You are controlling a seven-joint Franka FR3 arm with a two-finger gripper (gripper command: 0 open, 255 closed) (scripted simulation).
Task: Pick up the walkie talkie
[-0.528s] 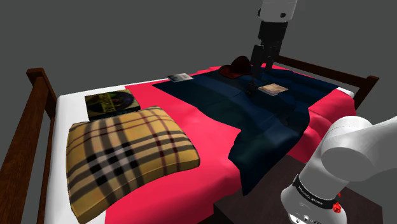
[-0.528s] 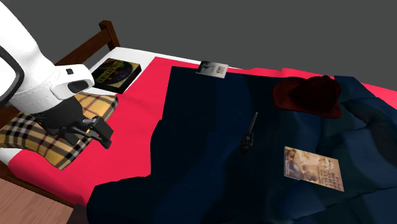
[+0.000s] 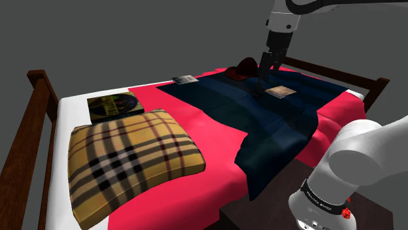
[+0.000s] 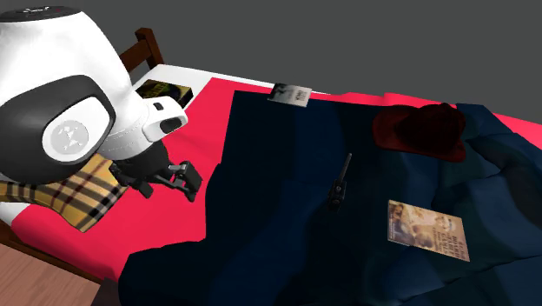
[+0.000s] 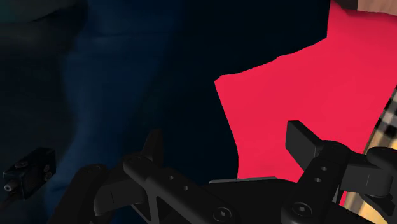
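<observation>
The walkie talkie (image 4: 336, 189) is a small black handset with a thin antenna, lying flat on the navy blanket (image 4: 287, 174) in the middle of the bed. In the shoulder view the walkie talkie (image 3: 257, 92) sits just below my gripper (image 3: 268, 65), which hangs in the air above it. In the wrist view the walkie talkie (image 5: 29, 171) lies off to the side, outside the fingers. My gripper (image 5: 229, 143) is open with nothing between its fingers, over the edge where blanket meets red sheet. In the second exterior view the gripper (image 4: 185, 180) hangs left of the blanket.
A dark red cap (image 4: 421, 129) lies beyond the walkie talkie and a printed picture (image 4: 427, 229) beside it. A small card (image 4: 291, 94), a dark book (image 3: 114, 104) and a plaid pillow (image 3: 131, 160) sit toward the wooden headboard (image 3: 39, 108). The stand is at the lower right.
The arm has swung toward the blanket; in the second exterior view the hand has shifted right. In the shoulder view the wrist has turned and now looks narrower. The walkie talkie has not moved.
</observation>
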